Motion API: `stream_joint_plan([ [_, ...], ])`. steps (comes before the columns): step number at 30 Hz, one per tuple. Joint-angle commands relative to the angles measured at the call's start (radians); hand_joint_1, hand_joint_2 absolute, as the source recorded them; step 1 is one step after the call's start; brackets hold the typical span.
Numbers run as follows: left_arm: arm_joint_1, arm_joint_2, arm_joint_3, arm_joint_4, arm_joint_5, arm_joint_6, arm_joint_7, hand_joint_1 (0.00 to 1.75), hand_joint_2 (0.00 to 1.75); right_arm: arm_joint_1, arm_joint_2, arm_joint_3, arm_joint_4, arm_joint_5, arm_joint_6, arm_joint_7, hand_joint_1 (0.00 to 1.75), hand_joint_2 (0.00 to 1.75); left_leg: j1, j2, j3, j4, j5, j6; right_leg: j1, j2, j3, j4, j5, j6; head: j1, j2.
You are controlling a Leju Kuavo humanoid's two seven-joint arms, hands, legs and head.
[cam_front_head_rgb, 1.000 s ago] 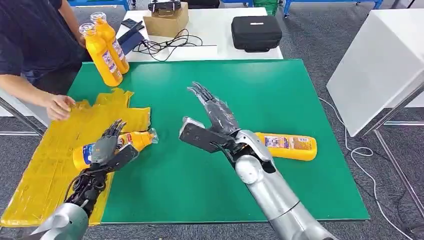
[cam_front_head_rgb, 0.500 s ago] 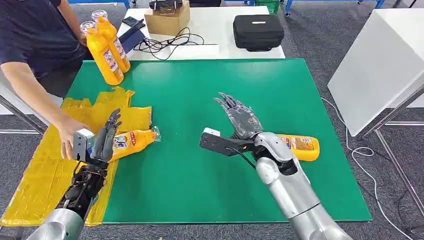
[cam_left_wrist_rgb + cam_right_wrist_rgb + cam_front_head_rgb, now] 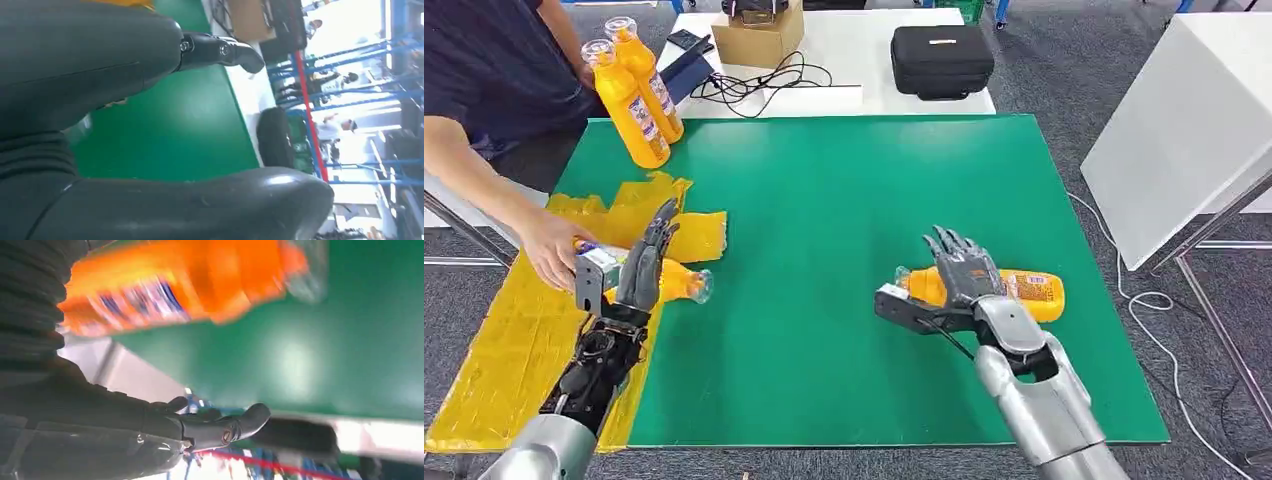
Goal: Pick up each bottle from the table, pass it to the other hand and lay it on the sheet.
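An orange bottle (image 3: 1028, 292) lies on its side on the green mat (image 3: 824, 200) at the right. My right hand (image 3: 959, 278) hovers over its neck end with fingers spread and thumb apart, gripping nothing; the right wrist view shows this bottle (image 3: 175, 285) close by the palm, with the thumb (image 3: 225, 427) well away from it. A second orange bottle (image 3: 678, 283) lies at the edge of the yellow sheet (image 3: 514, 350). My left hand (image 3: 639, 268) is raised above it, fingers straight and apart. A person's hand (image 3: 552, 255) holds that bottle's base.
The person holds two more upright orange bottles (image 3: 632, 95) at the mat's far left corner. Behind the mat a white table carries a black case (image 3: 939, 62), a cardboard box (image 3: 759, 38) and cables. A white table (image 3: 1184, 120) stands to the right.
My right hand swung right and down to just above the lying bottle. My left hand lifted off the bottle on the sheet, and the person's hand took its base and drew it left.
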Motion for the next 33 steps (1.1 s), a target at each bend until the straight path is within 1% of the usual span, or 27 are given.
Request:
stream_joint_plan([
  [1, -0.049, -0.031, -0.028, 0.063, 0.009, 0.0, 0.006, 0.0, 0.0, 0.036, -0.007, -0.096, 0.025, 0.028, 0.012, -0.007, 0.0, 1.75, 0.0, 0.0, 0.001, -0.001, 0.0, 0.0, 0.0, -0.002, 0.001, -0.001, 0.0, 0.001, 0.0, 0.0],
  [3, -0.048, -0.031, -0.028, 0.062, 0.008, 0.0, 0.006, 0.0, 0.0, 0.035, -0.005, -0.097, 0.024, 0.031, 0.013, -0.008, 0.0, 1.75, 0.0, 0.001, 0.003, 0.0, -0.002, 0.0, 0.0, -0.001, 0.003, -0.001, -0.001, 0.002, 0.0, 0.0],
  [8, -0.049, -0.032, -0.027, 0.063, 0.007, 0.001, 0.006, 0.0, 0.0, 0.034, -0.003, -0.099, 0.021, 0.034, 0.016, -0.009, 0.0, 1.75, 0.0, 0.001, 0.001, 0.0, -0.001, 0.0, 0.0, -0.001, 0.001, -0.001, -0.001, 0.002, 0.0, 0.0],
  [11, -0.038, -0.037, -0.008, 0.05, 0.002, 0.011, 0.006, 0.0, 0.0, 0.06, 0.01, -0.131, 0.018, 0.069, 0.034, 0.004, 0.0, 1.75, 0.0, 0.002, 0.002, 0.0, -0.001, 0.001, 0.0, -0.001, 0.002, -0.001, -0.001, 0.002, 0.0, 0.0],
  [15, 0.019, -0.048, 0.044, -0.035, 0.008, 0.008, 0.023, 0.0, 0.0, 0.087, 0.049, -0.193, 0.005, 0.116, 0.048, 0.003, 0.0, 1.75, 0.001, 0.002, 0.004, -0.001, -0.002, 0.001, 0.001, -0.001, 0.004, -0.002, -0.001, 0.002, 0.0, 0.0],
  [17, 0.033, -0.055, 0.062, -0.057, 0.008, -0.008, 0.035, 0.0, 0.0, 0.082, 0.063, -0.215, 0.018, 0.137, 0.056, 0.003, 0.0, 1.75, 0.0, 0.004, 0.001, -0.001, -0.001, 0.0, 0.0, 0.001, 0.001, -0.001, -0.001, 0.002, 0.0, 0.0],
  [19, 0.043, -0.061, 0.071, -0.07, 0.0, -0.014, 0.04, 0.0, 0.0, 0.072, 0.072, -0.237, 0.022, 0.162, 0.053, 0.009, 0.0, 1.75, 0.0, 0.005, 0.003, 0.0, -0.002, 0.0, 0.0, 0.002, 0.002, -0.001, -0.001, 0.002, 0.0, 0.0],
  [20, 0.048, -0.062, 0.075, -0.075, -0.003, -0.015, 0.041, 0.0, 0.0, 0.069, 0.075, -0.247, 0.021, 0.176, 0.052, 0.013, 0.0, 1.75, 0.0, 0.004, 0.0, 0.0, -0.001, 0.0, 0.0, 0.002, -0.001, 0.0, 0.0, 0.001, 0.0, 0.0],
  [22, 0.058, -0.068, 0.084, -0.086, -0.006, -0.023, 0.042, 0.0, 0.0, 0.066, 0.082, -0.277, 0.009, 0.205, 0.052, 0.02, 0.0, 1.75, 0.001, 0.005, 0.005, 0.001, -0.004, 0.0, 0.001, 0.002, 0.005, -0.001, -0.002, 0.003, 0.0, 0.0],
  [24, 0.07, -0.074, 0.089, -0.101, -0.009, -0.027, 0.045, 0.0, 0.0, 0.066, 0.084, -0.301, 0.003, 0.224, 0.061, 0.021, 0.0, 1.75, 0.0, 0.005, 0.003, 0.0, -0.003, 0.0, 0.0, 0.002, 0.003, -0.001, -0.001, 0.003, 0.0, 0.0],
  [26, 0.081, -0.083, 0.108, -0.123, -0.009, -0.04, 0.057, 0.0, 0.0, 0.066, 0.106, -0.361, 0.007, 0.265, 0.075, 0.009, 0.0, 1.75, 0.0, 0.004, 0.0, 0.0, -0.001, 0.0, 0.0, 0.002, -0.001, 0.0, 0.0, 0.002, 0.0, 0.0],
  [28, 0.089, -0.088, 0.117, -0.14, -0.008, -0.043, 0.062, 0.0, 0.0, 0.065, 0.112, -0.396, 0.029, 0.281, 0.078, 0.009, 0.0, 1.75, 0.0, 0.004, 0.001, 0.0, -0.002, 0.0, 0.0, 0.001, 0.001, 0.0, -0.001, 0.002, 0.0, 0.0],
  [33, 0.096, -0.093, 0.122, -0.154, -0.009, -0.045, 0.068, 0.0, 0.0, 0.066, 0.117, -0.421, 0.045, 0.294, 0.07, -0.003, 0.0, 1.75, 0.0, 0.003, 0.002, 0.0, -0.002, 0.0, 0.0, 0.001, 0.002, -0.001, -0.001, 0.002, -0.001, 0.0],
])
